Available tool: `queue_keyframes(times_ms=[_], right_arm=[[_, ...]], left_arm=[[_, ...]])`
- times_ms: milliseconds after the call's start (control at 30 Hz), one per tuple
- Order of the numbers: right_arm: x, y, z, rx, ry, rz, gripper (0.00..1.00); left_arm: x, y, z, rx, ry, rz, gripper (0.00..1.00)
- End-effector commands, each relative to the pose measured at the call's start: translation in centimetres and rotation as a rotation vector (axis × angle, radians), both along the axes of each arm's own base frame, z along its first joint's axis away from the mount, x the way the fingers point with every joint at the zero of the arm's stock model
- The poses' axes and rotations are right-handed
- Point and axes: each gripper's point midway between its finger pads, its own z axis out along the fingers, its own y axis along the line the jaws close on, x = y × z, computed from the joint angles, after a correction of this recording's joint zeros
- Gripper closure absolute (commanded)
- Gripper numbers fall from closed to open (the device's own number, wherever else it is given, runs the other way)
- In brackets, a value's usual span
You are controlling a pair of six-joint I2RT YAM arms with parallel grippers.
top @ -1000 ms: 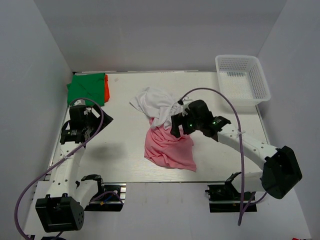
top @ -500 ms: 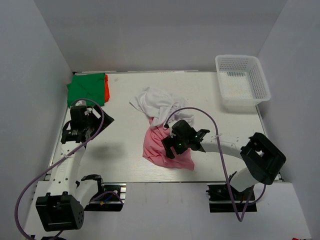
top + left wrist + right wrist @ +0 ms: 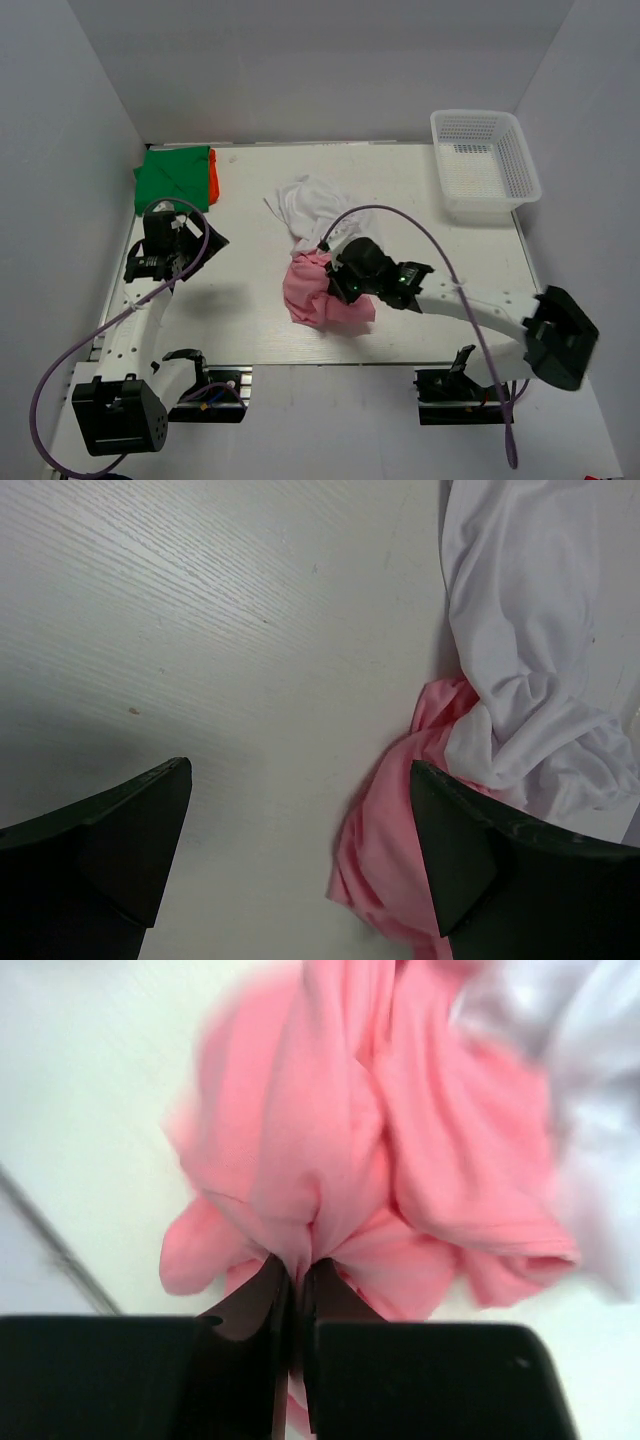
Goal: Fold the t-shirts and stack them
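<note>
The desk [image 3: 240, 190] is carrying everything. At its 1 o'clock corner the mesh basket [image 3: 520, 150] is standing, well apart from the clothes. Near the middle, the white t-shirt [image 3: 312, 208] is lying crumpled. Its 6 o'clock edge is touching and partly covering the pink t-shirt [image 3: 305, 295], which is lying just toward 6 o'clock of it. At the 10 o'clock corner the green t-shirt [image 3: 172, 178] is resting folded on the orange t-shirt [image 3: 214, 175], of which only a strip is showing at the 3 o'clock side.

The right fingers [image 3: 250, 1310] are now pressing together and pinching a fold of the pink t-shirt; a second ago they were spread above the place where white and pink meet. Since then the pink cloth has been gathering into a tighter bunch and is no longer spreading so far toward 5 o'clock. I am judging that the pink t-shirt is being pulled free from the white one, so that it can be laid flat for folding; the white cloth may be dragged along, because the two are overlapping.

The left fingers [image 3: 110, 840] are staying spread wide, holding nothing, and hovering over bare desk at 9 o'clock of the pile.
</note>
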Motion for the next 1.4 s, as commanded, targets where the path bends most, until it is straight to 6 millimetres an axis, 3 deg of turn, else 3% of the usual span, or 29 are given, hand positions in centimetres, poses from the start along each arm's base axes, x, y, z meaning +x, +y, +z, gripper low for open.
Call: queue_keyframes(times_ms=[0,33,100,133,200,233,267,300,367,400,500,567,633,667,733,767,833,900,967,1000,1067,1100,1167,1200,1233,1267,1367], right_arm=[[1.7,2.8,13.5,0.346,-0.231,0.023,1.00],[1.9,2.9,15.1,0.376,-0.262,0.019,1.00],[3.9,2.6,20.6,0.468,-0.391,-0.054,1.00],[4.8,2.4,21.4,0.465,-0.421,-0.082,1.00],[8.1,0.4,25.4,0.461,-0.537,-0.249,1.00],[9.5,-0.7,26.1,0.437,-0.577,-0.314,1.00],[10.2,-1.4,28.3,0.455,-0.617,-0.350,1.00],[11.8,-3.8,30.7,0.445,-0.697,-0.453,1.00],[12.8,-5.7,33.7,0.456,-0.774,-0.523,1.00],[13.1,-7.2,36.3,0.468,-0.848,-0.572,1.00],[16.1,-11.8,38.9,0.398,-0.943,-0.736,1.00],[18.8,-14.9,39.4,0.315,-0.986,-0.838,1.00],[19.9,-17.7,42.4,0.323,-1.041,-0.912,1.00],[22.0,-18.9,41.6,0.270,-1.044,-0.948,1.00],[22.2,-20.9,45.3,0.313,-1.101,-0.996,1.00],[24.7,-22.3,44.3,0.243,-1.105,-1.012,1.00],[25.6,-24.0,46.9,0.247,-1.143,-1.041,1.00],[28.4,-25.1,46.2,0.197,-1.128,-1.053,1.00],[29.4,-26.6,46.6,0.179,-1.130,-1.047,1.00],[31.3,-28.1,45.6,0.159,-1.120,-1.059,1.00],[32.5,-29.1,44.1,0.125,-1.074,-1.055,1.00],[34.3,-31.0,42.1,0.116,-1.031,-1.076,1.00],[35.7,-32.2,40.3,0.110,-0.987,-1.071,1.00],[37.4,-33.4,37.5,0.140,-0.904,-1.048,1.00],[38.1,-32.8,36.2,0.156,-0.865,-1.016,1.00],[39.4,-35.0,33.2,0.166,-0.793,-1.018,1.00],[40.9,-36.1,26.7,0.205,-0.610,-0.965,1.00]], left_arm=[[0.4,0.1,1.0,0.003,-0.014,0.013,0.00],[0.5,0.1,1.0,-0.004,-0.014,0.019,0.00],[1.0,0.1,2.3,-0.003,-0.036,0.019,0.00],[1.2,0.1,2.6,-0.003,-0.033,0.019,0.00],[1.8,0.4,4.0,0.005,-0.041,0.028,0.00],[2.2,0.4,4.5,0.006,-0.050,0.028,0.00],[2.5,0.4,5.6,0.007,-0.076,0.029,0.00],[2.5,0.4,5.1,0.006,-0.056,0.028,0.00],[3.0,0.4,5.6,0.007,-0.071,0.029,0.00],[3.0,0.4,5.6,0.007,-0.071,0.029,0.00],[3.5,0.5,5.7,0.007,-0.085,0.029,0.00],[4.1,0.4,5.2,0.007,-0.071,0.016,0.00],[4.5,0.5,5.1,0.013,-0.062,0.022,0.00],[4.8,0.6,5.1,0.013,-0.060,0.022,0.00],[5.2,0.8,4.4,0.019,-0.034,0.030,0.00],[5.5,1.0,4.5,0.026,-0.033,0.038,0.00],[6.1,1.2,4.1,0.032,-0.024,0.044,0.00],[6.4,1.2,3.7,0.032,-0.016,0.044,0.00],[6.7,1.2,3.6,0.032,-0.012,0.044,0.00],[7.0,1.2,3.4,0.032,-0.011,0.044,0.00],[7.1,1.2,3.3,0.032,-0.016,0.044,0.00],[7.5,1.2,3.1,0.032,-0.019,0.044,0.00],[7.8,1.1,2.8,0.026,-0.015,0.038,0.00],[8.2,1.1,2.9,0.033,-0.022,0.032,0.00],[8.2,0.9,2.6,0.024,-0.013,0.023,0.00],[8.5,0.8,2.3,0.024,-0.010,0.007,0.00],[9.1,0.3,2.4,0.012,-0.015,-0.023,0.00]])
